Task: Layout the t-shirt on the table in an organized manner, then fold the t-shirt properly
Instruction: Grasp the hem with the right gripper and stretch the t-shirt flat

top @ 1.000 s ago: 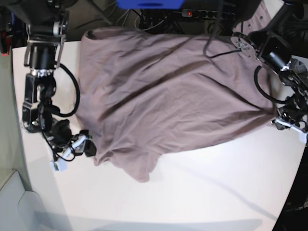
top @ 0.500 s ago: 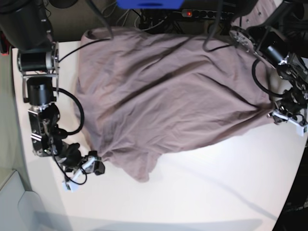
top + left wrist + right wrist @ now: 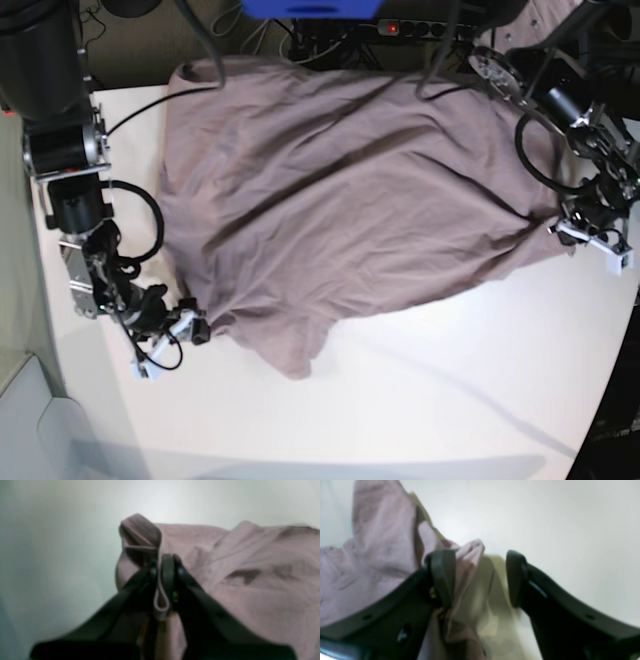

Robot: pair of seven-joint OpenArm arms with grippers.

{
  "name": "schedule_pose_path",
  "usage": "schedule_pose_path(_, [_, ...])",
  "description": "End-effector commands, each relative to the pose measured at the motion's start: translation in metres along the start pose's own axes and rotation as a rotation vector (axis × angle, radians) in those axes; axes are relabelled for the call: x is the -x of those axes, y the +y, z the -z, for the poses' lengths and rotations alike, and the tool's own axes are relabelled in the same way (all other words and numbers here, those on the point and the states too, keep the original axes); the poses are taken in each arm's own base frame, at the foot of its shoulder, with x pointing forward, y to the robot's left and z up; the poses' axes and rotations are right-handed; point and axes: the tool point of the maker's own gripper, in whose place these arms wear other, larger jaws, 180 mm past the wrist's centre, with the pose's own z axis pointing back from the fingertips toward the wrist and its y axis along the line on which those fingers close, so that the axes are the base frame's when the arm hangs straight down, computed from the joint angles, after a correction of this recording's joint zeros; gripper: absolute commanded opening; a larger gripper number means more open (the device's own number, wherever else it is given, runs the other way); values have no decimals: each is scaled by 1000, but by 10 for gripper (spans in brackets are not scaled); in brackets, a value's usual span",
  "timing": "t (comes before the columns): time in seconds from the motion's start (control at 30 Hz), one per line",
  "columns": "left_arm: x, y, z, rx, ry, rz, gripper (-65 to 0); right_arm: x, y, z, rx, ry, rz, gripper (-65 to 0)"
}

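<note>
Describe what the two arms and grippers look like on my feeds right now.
Both arms are black with silver-grey joint housings and looped black cables. The left gripper and right gripper have matte black, curved fingers with rounded pads; small white parts sit near each gripper in the base view.

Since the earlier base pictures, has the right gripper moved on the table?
Yes. The right gripper, open at the t-shirt edge, has shifted toward the table near edge and slightly toward the shirt.
</note>
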Motion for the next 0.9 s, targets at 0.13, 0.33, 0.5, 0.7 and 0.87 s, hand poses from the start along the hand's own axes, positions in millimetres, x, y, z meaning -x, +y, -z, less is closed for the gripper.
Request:
schedule_pose_path(0.13, [-23, 3, -6, -5, -66, 12, -631, -14, 7, 1, -20, -43, -7, -320])
schedule_pose_path(0.33, [-23, 3, -6, -5, -67, 12, -631, 5, 7, 2, -21, -16, 5, -355])
schedule_pose_path(0.5, [-24, 2, -6, -4, -70, 12, -631, 3, 3, -1, -13, -24, 7, -631])
schedule_pose_path(0.7, [-46, -7, -6, 23, -120, 2, -631, -21, -29, -18, 42, -132, 6, -650])
schedule_pose_path(0.87, [-80, -21, -9, 71, -202, -12, -631, -47, -71, -46, 116, -250, 113, -650])
